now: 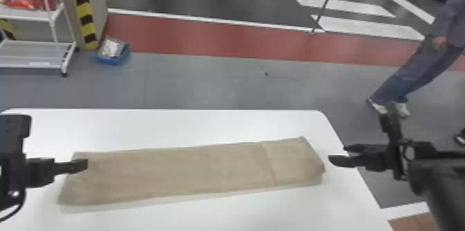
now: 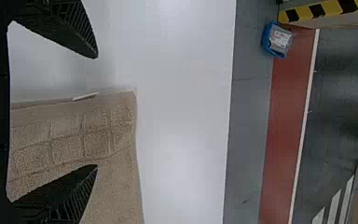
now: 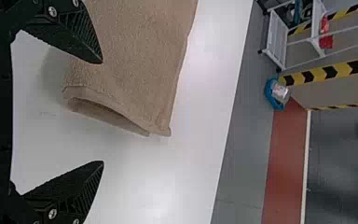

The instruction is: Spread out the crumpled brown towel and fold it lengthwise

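The brown towel (image 1: 180,171) lies as a long flat strip across the white table, doubled along its length, with a crease near its right end. My left gripper (image 1: 81,165) is over the towel's left end; in the left wrist view the gripper (image 2: 97,112) is open, the towel's end (image 2: 74,140) showing between and below its fingers. Just off the right end is my right gripper (image 1: 337,156). In the right wrist view that gripper (image 3: 103,112) stands open, and the towel's folded end (image 3: 135,70) shows two layers parted by a small gap.
The white table (image 1: 166,126) has its far edge beyond the towel and its right edge under my right gripper. On the floor behind are a blue bin (image 1: 112,52) and a white shelf rack (image 1: 34,54) at the left.
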Robot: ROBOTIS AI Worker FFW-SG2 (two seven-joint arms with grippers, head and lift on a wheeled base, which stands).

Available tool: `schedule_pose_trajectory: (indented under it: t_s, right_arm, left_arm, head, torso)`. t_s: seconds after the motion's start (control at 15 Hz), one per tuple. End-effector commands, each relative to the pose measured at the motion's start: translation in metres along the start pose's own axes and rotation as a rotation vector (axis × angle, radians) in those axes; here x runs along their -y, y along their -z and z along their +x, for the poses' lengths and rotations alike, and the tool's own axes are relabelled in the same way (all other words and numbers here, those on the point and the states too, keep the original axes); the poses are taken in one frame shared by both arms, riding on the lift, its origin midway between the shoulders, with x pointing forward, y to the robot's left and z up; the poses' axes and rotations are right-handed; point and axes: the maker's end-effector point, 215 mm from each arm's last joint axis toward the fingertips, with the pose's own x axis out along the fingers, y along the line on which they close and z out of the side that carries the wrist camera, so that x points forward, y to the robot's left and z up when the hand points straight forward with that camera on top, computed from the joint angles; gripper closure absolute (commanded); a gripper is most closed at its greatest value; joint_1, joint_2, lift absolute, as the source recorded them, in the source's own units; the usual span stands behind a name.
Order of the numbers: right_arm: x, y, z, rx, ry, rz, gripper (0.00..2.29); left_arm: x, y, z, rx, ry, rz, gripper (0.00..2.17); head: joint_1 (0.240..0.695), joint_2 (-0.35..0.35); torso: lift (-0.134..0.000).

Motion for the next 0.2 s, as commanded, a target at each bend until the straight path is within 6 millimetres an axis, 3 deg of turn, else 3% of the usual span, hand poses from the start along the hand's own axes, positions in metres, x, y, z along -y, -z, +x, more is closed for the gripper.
schedule_pose_trajectory:
  t_s: [0.0, 0.13]
  right_arm:
    - [0.011, 0.013, 0.003, -0.047, 0.064, 0.040, 0.13]
    - [0.022, 0.027, 0.004, -0.100, 0.129, 0.062, 0.13]
  left_arm:
    - [0.004, -0.002, 0.002, 0.001, -0.005, 0.019, 0.04]
    - [0.004, -0.001, 0.003, 0.000, -0.007, 0.025, 0.04]
  head:
    - [0.695, -0.276]
    - [0.695, -0.291]
  torso:
    - [0.000]
    - [0.000]
